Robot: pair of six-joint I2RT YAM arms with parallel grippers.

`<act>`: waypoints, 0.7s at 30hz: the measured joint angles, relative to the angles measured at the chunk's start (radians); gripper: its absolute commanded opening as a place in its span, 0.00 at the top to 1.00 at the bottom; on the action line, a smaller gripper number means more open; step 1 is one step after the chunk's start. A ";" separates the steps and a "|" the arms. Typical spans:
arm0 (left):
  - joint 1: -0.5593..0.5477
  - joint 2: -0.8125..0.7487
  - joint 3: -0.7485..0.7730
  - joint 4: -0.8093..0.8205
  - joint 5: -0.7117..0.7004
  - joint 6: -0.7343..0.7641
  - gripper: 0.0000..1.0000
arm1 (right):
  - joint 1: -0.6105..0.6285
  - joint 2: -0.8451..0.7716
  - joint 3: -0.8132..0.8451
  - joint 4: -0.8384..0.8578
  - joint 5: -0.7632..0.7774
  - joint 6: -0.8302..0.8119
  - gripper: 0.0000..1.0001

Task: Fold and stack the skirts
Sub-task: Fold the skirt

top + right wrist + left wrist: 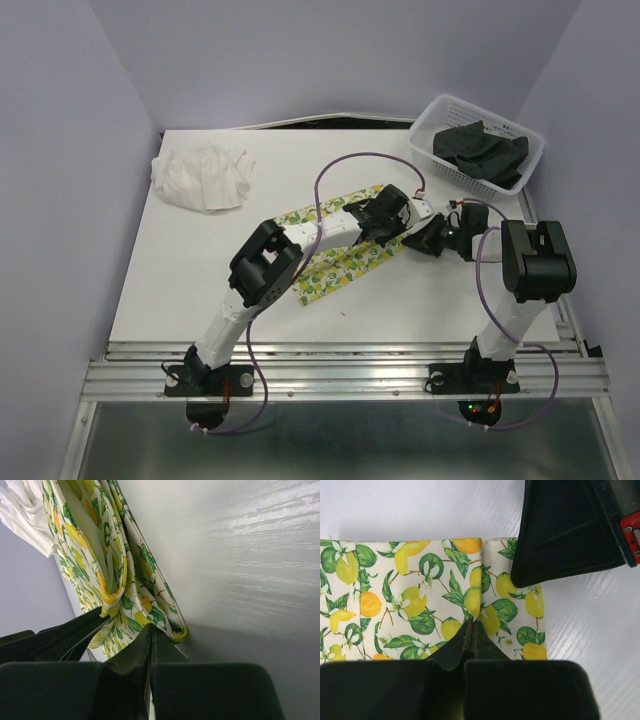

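Left jaws shut, tips together on a fold edge of the lemon skirt (pixel 410 595); we can't tell if any cloth is pinched between them. Right jaws closed on the skirt's edge, cloth bunched right at their tips. Both sets sit just beside each other at the skirt's right end, and the rest lies on the bench (pixel 190 290) to their left. White skirt (pixel 203 177) crumpled, well off to the far left. Black skirt (pixel 482 150) in the basket (pixel 440 108) beyond the right jaws.
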 measured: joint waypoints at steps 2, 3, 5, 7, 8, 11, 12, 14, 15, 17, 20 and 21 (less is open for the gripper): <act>0.000 0.000 0.000 -0.005 0.001 -0.002 1.00 | 0.000 0.000 -0.008 0.014 0.000 0.007 0.99; 0.000 0.000 0.000 -0.007 0.002 -0.004 1.00 | 0.000 0.000 -0.010 0.019 0.000 0.009 0.99; 0.000 -0.002 0.000 -0.014 0.006 -0.008 1.00 | 0.000 0.000 -0.016 0.027 0.000 0.015 0.99; 0.000 -0.006 0.000 -0.016 0.010 -0.011 1.00 | 0.000 0.000 -0.019 0.035 0.000 0.024 0.99; -0.002 -0.008 0.000 -0.020 0.013 -0.013 1.00 | 0.000 0.000 -0.021 0.038 0.000 0.026 0.99; -0.008 -0.026 0.000 -0.035 0.018 -0.018 1.00 | 0.000 0.000 -0.028 0.051 0.000 0.034 0.99; -0.013 -0.036 0.000 -0.040 0.018 -0.020 1.00 | 0.000 0.000 -0.029 0.055 0.000 0.037 0.99; -0.022 -0.049 0.000 -0.048 0.019 -0.024 1.00 | 0.000 0.000 -0.030 0.056 0.000 0.040 0.99; -0.027 -0.056 0.000 -0.051 0.020 -0.024 1.00 | 0.000 0.000 -0.030 0.057 0.000 0.041 0.99; -0.037 -0.066 0.000 -0.053 0.022 -0.029 1.00 | 0.000 0.000 -0.032 0.060 0.001 0.044 0.99; -0.046 -0.068 0.003 -0.059 0.029 -0.038 1.00 | 0.000 0.000 -0.035 0.064 0.000 0.045 0.99; -0.047 -0.068 0.003 -0.071 0.035 -0.043 1.00 | 0.000 0.000 -0.035 0.064 0.000 0.047 0.99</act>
